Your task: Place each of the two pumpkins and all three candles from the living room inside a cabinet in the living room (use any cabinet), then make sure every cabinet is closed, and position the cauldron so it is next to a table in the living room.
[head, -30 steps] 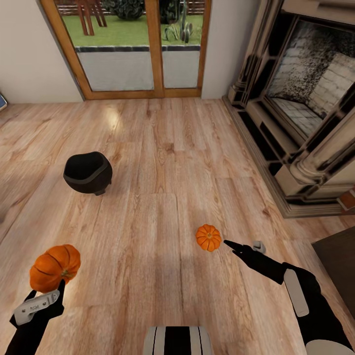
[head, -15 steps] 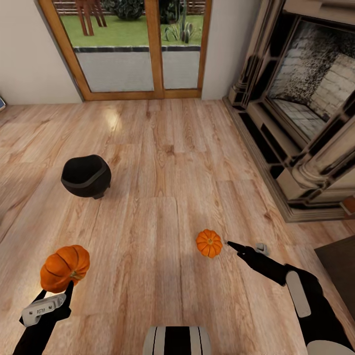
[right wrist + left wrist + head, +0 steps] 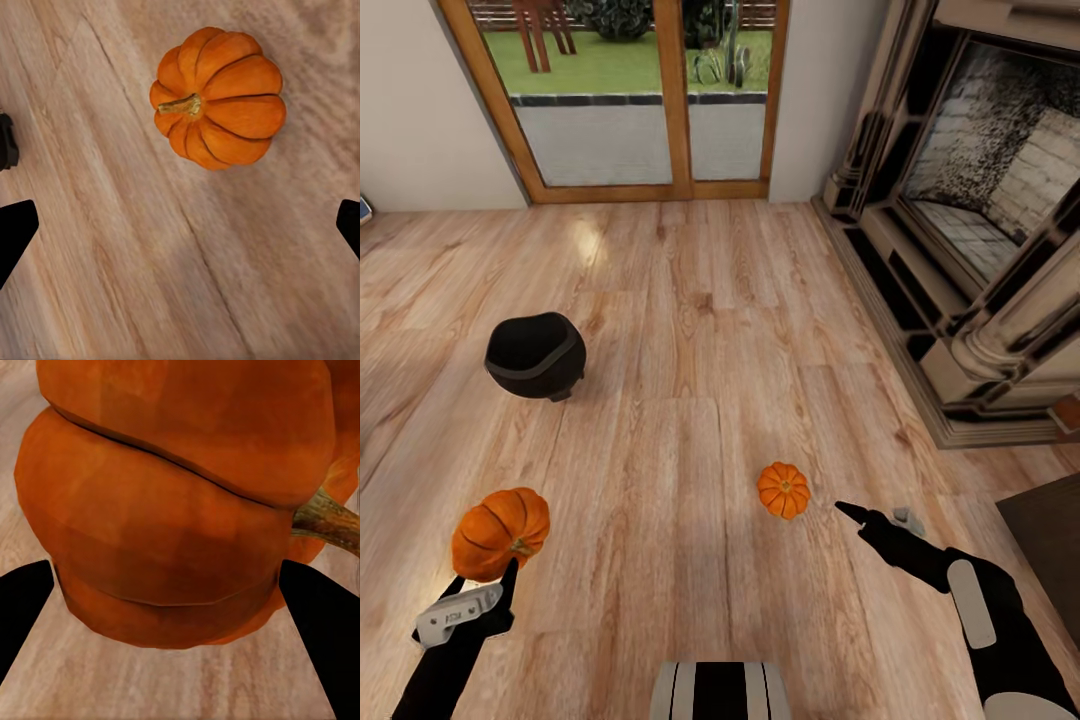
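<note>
Your left tool holds first pumpkin, fingers on its lower flanks; fast swing can shake it loose; right tool wide, second pumpkin on floor just beside; careless approach may roll it.

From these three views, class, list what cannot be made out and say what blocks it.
- Held pumpkin, left wrist view: its top and part of its right side are cut off by the picture edges.
- Fireplace, head view: cut off by the right edge.
- Right tool, head view: seen edge-on, so its opening is unclear.
</note>
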